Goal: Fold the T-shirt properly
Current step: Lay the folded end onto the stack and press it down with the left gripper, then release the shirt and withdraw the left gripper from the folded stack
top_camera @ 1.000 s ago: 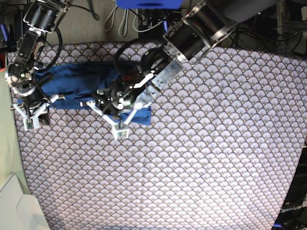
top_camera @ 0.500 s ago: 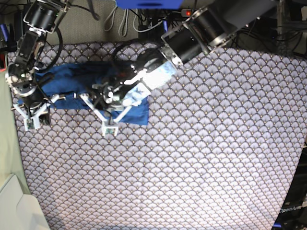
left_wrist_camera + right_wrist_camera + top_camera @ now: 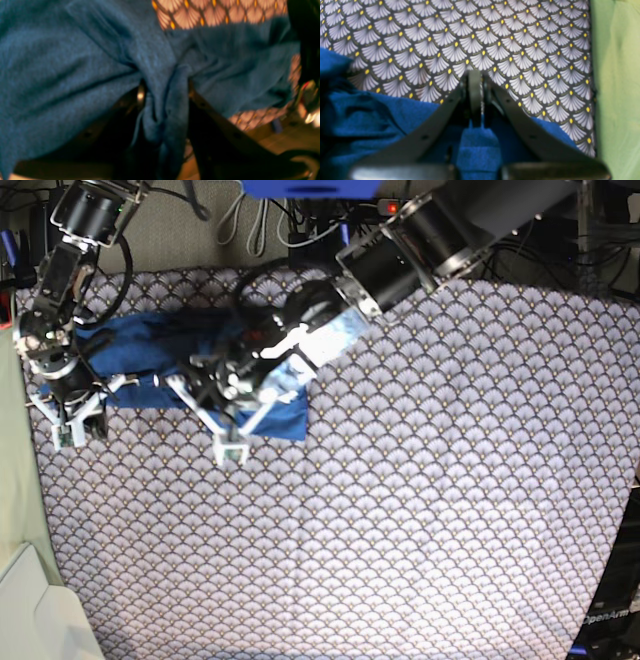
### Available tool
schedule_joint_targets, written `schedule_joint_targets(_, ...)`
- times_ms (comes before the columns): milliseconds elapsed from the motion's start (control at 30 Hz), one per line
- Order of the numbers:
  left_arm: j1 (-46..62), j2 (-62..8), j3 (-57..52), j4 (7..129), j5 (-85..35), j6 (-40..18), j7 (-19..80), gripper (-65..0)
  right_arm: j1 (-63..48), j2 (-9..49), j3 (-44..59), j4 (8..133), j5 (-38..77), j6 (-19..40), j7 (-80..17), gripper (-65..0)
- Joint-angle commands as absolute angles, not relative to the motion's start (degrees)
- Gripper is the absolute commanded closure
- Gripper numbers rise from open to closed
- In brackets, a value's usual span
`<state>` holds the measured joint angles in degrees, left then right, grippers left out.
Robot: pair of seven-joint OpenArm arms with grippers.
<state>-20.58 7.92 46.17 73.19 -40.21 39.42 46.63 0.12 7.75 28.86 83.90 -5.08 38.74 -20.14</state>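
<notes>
The royal-blue T-shirt (image 3: pixel 150 350) lies bunched in a long band at the table's far left. In the base view my left gripper (image 3: pixel 229 442) reaches down over the shirt's right end near its front edge. In the left wrist view a gathered fold of the T-shirt (image 3: pixel 62 62) sits pinched in my left gripper (image 3: pixel 165 87). My right gripper (image 3: pixel 65 428) stands at the shirt's left end. In the right wrist view my right gripper (image 3: pixel 475 75) is shut, its tips past the T-shirt (image 3: pixel 370 120) over bare tablecloth; whether it pinches cloth I cannot tell.
A scallop-patterned tablecloth (image 3: pixel 420 500) covers the table. A pale green surface (image 3: pixel 615 87) runs along the table's left edge. A white bin (image 3: pixel 30 610) sits at the front left corner. Cables and dark gear (image 3: pixel 300 220) crowd the back edge.
My left gripper has shifted left and slightly back with the shirt's cloth, drawing the shirt's right end inward. The right arm has stayed put.
</notes>
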Motion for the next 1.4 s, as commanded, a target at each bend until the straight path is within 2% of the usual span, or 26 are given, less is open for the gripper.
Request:
schedule_joint_targets(0, -21.8, 9.0, 44.7, 74.3, -43.8, 40.0, 46.5, -11.7, 0.9, 8.5, 29.1, 85.0, -4.0, 38.9, -18.6, 0.0)
schedule_joint_targets(67, -21.8, 9.0, 40.7, 74.2, -48.8, 40.0, 46.5, -13.0, 0.9, 8.5, 29.1, 85.0, -4.0, 38.9, -18.6, 0.0)
schedule_joint_targets(200, -21.8, 9.0, 34.9, 73.6, -57.3, 40.0, 46.5, -23.0, 0.9, 8.5, 29.1, 85.0, -4.0, 38.9, -18.6, 0.0)
schedule_joint_targets(267, -21.8, 9.0, 34.8, 73.6, -58.3, 40.0, 46.5, -25.3, 0.9, 8.4, 29.1, 85.0, -4.0, 38.9, -18.6, 0.0)
schedule_joint_targets(733, -21.8, 9.0, 34.9, 73.5, -58.2, 40.0, 46.5, -25.1, 1.1, 7.7, 29.1, 85.0, -4.0, 38.9, -18.6, 0.0)
schedule_joint_targets(800, -21.8, 9.0, 36.6, 73.5, -55.1, 40.0, 46.5, -24.9, 1.1, 7.7, 29.1, 85.0, -4.0, 38.9, -18.6, 0.0)
schedule_joint_targets(933, -21.8, 9.0, 42.2, 73.5, -44.7, 40.0, 46.5, -20.4, 1.1, 7.7, 29.1, 85.0, -4.0, 38.9, -18.6, 0.0)
schedule_joint_targets(1067, -21.8, 9.0, 45.8, 73.5, -38.5, 40.0, 46.4, -20.2, 1.1, 7.6, 29.1, 84.9, -4.0, 38.9, -18.6, 0.0)
schedule_joint_targets(1367, -22.1, 9.0, 46.0, 74.2, -38.6, 40.0, 40.0, -20.6, 1.2, 6.1, 29.0, 84.9, -4.3, 38.9, -18.6, 0.0)
